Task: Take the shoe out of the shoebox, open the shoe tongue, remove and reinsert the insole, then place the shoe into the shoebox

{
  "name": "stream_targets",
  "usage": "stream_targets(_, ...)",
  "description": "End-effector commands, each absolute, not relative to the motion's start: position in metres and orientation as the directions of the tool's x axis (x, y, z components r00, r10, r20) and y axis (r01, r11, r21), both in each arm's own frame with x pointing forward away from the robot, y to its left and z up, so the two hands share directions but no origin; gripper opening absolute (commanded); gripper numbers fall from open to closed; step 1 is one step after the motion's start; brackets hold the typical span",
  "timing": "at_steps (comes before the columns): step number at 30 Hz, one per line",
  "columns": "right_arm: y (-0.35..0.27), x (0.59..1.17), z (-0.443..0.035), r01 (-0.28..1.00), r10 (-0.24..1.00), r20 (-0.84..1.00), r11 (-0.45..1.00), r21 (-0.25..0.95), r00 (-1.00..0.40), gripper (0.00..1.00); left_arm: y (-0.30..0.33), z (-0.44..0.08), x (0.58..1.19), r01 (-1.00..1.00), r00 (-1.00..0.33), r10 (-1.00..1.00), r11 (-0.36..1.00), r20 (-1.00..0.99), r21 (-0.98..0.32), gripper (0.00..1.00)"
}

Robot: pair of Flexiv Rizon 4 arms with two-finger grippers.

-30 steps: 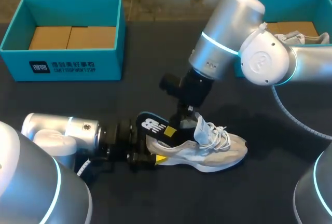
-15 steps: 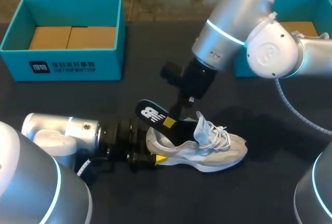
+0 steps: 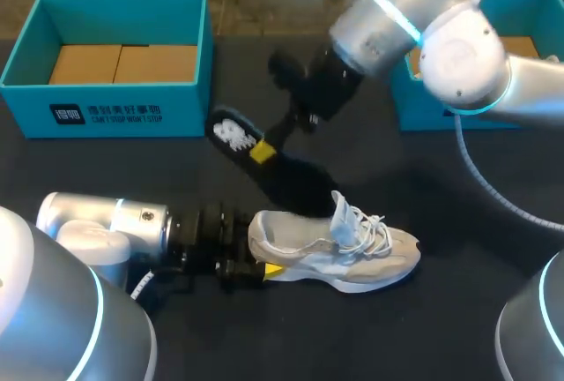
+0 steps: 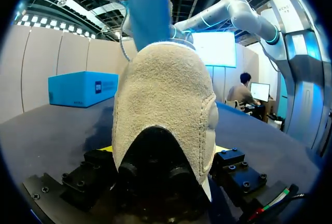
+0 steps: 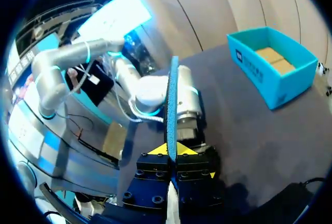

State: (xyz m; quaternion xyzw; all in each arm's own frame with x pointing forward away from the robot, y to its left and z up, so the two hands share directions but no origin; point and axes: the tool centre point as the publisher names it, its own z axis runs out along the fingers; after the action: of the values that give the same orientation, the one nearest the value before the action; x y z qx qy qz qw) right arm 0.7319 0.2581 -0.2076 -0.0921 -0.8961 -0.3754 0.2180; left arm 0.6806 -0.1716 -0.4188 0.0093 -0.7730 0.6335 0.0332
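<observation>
Shoe (image 3: 339,256) lies on its sole on the table (image 3: 264,337), near the front edge, toe toward our right and heel toward our left; the tongue (image 3: 340,218) stands pulled up, the laces (image 3: 374,231) loose over the vamp. The left gripper (image 3: 264,269) is at the heel: in the left wrist view the heel fills the space between the two fingers and both press against its sides, so we log it as clamped on the shoe, fingers set about a heel's width apart. The insole (image 3: 291,178) is out of the shoe and in the air above and behind the heel, tilted, its toe end low over the shoe opening and its heel end, with a white mark, raised toward the left box (image 3: 106,112). We cannot tell whether the toe end touches the shoe. The right gripper (image 3: 262,152) holds the insole near its heel end; the right wrist view shows it edge-on between the yellow tips, which are almost together and pinch it from both sides. The left box sits at the far left of the table, open, with a brown floor showing. The right box (image 3: 419,115) sits at the far right, largely behind the right arm.
</observation>
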Motion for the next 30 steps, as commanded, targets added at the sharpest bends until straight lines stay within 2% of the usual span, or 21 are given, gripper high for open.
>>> stream_targets(1, 0.246, 0.737, -0.208, 0.326, -0.016, 0.469, 0.697, 0.638, -0.883, 0.0, -0.172, -0.42, 0.681, -0.056, -0.998, 0.026, 0.197, 0.063, -0.979, 0.0)
stream_targets(9, 0.246, 0.737, -0.208, 0.326, -0.016, 0.469, 0.697, 0.638, -0.883, 0.0, -0.172, -0.42, 0.681, -0.056, -0.998, 0.026, 0.197, 0.063, -0.979, 0.0)
stream_targets(14, 0.24, 0.732, -0.201, 0.349, 0.007, 0.416, 0.558, 0.753, -0.909, 0.0, -0.172, -0.42, 0.681, -0.056, -0.998, 0.026, 0.197, 0.063, -0.979, 0.0)
stream_targets(18, 0.226, 0.729, -0.179, 0.32, 0.043, 0.35, 0.521, 0.791, -0.936, 0.0, -0.172, -0.42, 0.681, -0.056, -0.998, 0.026, 0.197, 0.063, -0.979, 0.0)
stream_targets(21, 0.202, 0.724, -0.161, 0.264, 0.037, 0.274, 0.414, 0.871, -0.961, 0.0, -0.172, -0.42, 0.681, -0.056, -0.998, 0.026, 0.197, 0.063, -0.979, 0.0)
stream_targets(22, 0.191, 0.722, -0.154, 0.249, 0.021, 0.257, 0.336, 0.908, -0.966, 0.0, -0.172, -0.42, 0.681, -0.056, -0.998, 0.026, 0.197, 0.063, -0.979, 0.0)
stream_targets(23, 0.18, 0.72, -0.147, 0.28, 0.046, 0.278, 0.278, 0.919, -0.959, 0.0, -0.172, -0.42, 0.681, -0.056, -0.998, 0.026, 0.197, 0.063, -0.979, 0.0)
stream_targets(30, 0.18, 0.72, -0.147, 0.28, 0.046, 0.278, 0.278, 0.919, -0.959, 0.0, -0.172, -0.42, 0.681, -0.056, -0.998, 0.026, 0.197, 0.063, -0.979, 0.0)
